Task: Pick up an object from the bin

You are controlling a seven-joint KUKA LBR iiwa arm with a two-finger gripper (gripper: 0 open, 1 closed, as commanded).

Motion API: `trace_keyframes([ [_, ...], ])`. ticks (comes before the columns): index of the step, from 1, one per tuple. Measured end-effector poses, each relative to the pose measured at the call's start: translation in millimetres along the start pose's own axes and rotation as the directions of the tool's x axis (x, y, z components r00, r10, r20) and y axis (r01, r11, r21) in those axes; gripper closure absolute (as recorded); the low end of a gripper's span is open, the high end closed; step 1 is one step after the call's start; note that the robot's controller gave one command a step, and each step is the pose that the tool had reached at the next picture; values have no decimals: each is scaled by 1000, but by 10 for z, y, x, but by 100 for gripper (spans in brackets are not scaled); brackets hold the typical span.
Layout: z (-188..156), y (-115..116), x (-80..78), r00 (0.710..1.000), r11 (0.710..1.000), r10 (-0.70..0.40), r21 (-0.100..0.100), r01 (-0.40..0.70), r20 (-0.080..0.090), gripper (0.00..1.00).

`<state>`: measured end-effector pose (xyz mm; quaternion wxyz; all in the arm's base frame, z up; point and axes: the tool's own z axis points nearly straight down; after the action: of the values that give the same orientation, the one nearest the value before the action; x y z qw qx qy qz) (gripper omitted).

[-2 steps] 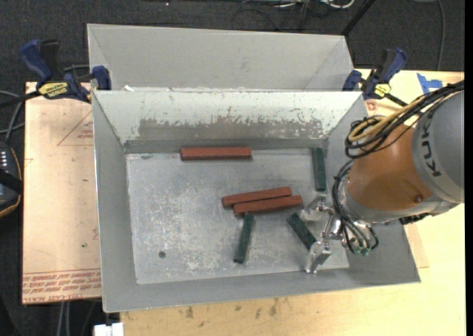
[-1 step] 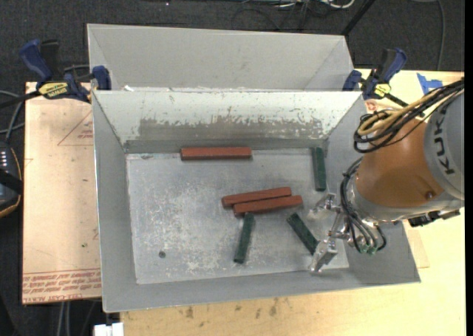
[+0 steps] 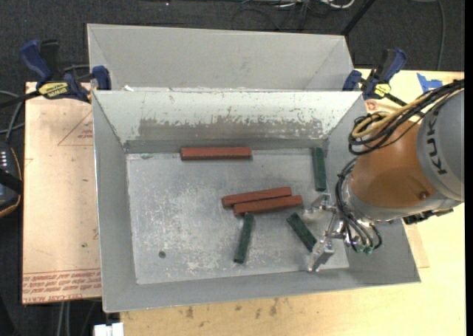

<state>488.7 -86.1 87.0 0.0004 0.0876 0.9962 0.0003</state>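
Short dark green bar (image 3: 301,230), a straight rectangular stick, lies on the floor of the grey sheet-metal bin (image 3: 170,216) toward the front right corner. It is slanted, with one end pointing back and left and the other front and right.

The left part of the bin floor is bare scratched metal. Against the foot of the back wall lies a long reddish-brown rectangular bar (image 3: 216,153), running across the view. Right of centre and nearer the front, a second dark green rectangular bar (image 3: 243,238) lies almost end-on to the front wall, leaning a little to the right at its top. Just behind it, a pair of reddish-brown rectangular bars (image 3: 262,200) lie side by side and touching, running across the view and rising slightly to the right. The short dark green bar comes next, just below the right end of that pair. A third dark green rectangular bar (image 3: 318,168) lies along the foot of the right wall near the back corner.

The end effector (image 3: 322,235) is low at the right wall, just right of the short dark green bar. Its metal fingers (image 3: 321,257) stand apart, with the bar's front end close to the gap, and nothing is gripped. Above them is the arm's rounded orange cover (image 3: 388,179).
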Motion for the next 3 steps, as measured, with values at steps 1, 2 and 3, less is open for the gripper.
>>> trace_keyframes([
  [1,98,3,-75,978,978,209,-4,-209,12,100],
  [2,98,3,-75,978,978,209,-3,-209,12,100],
  [3,72,3,-72,978,978,209,-3,-209,11,100],
])
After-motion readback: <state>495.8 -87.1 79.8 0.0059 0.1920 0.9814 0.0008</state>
